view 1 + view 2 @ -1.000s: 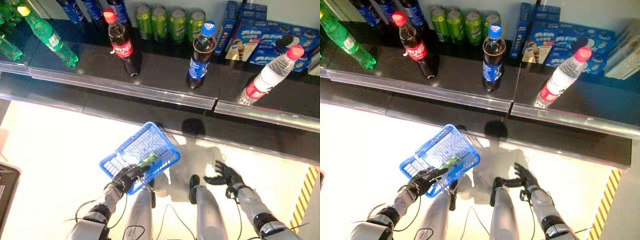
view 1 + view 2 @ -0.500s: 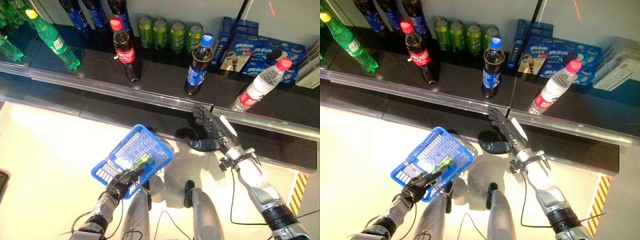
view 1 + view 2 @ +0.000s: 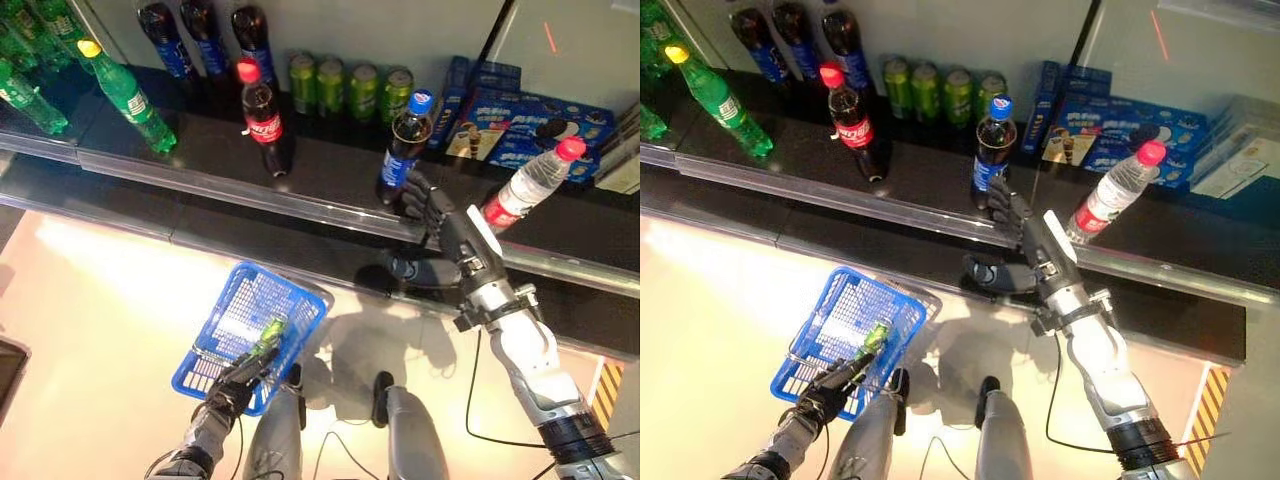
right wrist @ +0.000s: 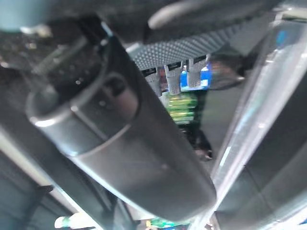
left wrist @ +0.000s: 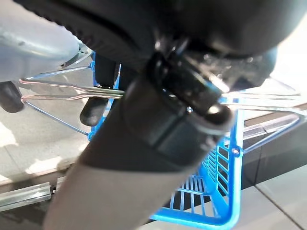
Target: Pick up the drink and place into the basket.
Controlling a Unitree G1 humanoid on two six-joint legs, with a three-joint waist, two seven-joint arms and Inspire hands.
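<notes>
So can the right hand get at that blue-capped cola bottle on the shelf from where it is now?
Probably yes: the right hand is open beside the blue-capped cola bottle, nothing between them.

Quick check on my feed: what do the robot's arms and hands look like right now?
Both arms are silver-grey with dark joint bands. The right hand is dark, with a white plate on its back and a thin black cable trailing by the forearm. The left hand is dark as well.

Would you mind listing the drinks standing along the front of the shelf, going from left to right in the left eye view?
Green bottle with yellow cap → cola bottle with red cap → dark bottle with blue cap, which the right hand is reaching → clear water bottle with pink cap.
</notes>
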